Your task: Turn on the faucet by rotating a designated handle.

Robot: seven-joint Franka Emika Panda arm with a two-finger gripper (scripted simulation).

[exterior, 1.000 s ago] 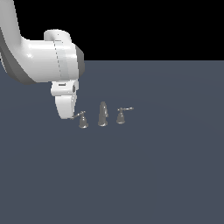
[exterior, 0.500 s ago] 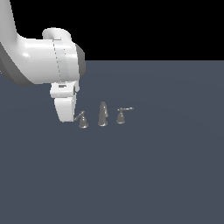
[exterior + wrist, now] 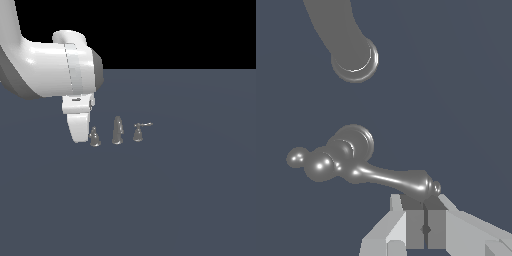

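Note:
The faucet is a small shiny grey set. Its tall spout (image 3: 117, 131) stands in the middle, and it also shows in the wrist view (image 3: 353, 52). The handle (image 3: 94, 137) is the cone on the exterior view's left, and its lever cannot be made out there. In the wrist view the handle (image 3: 356, 162) shows its cone base with the lever running out to a knobbed tip. My gripper (image 3: 82, 139) stands right beside the handle. In the wrist view my gripper (image 3: 426, 206) is shut, fingers pressed together and touching the lever's tip from the side. The twin handle (image 3: 138, 133) stands on the exterior view's right.
The dark grey floor (image 3: 175, 200) spreads flat around the faucet. My white arm (image 3: 50, 70) fills the upper part of the exterior view's left.
My gripper has moved a little toward the exterior view's right, against the handle. The lever that pointed out toward the gripper has swung and no longer sticks out.

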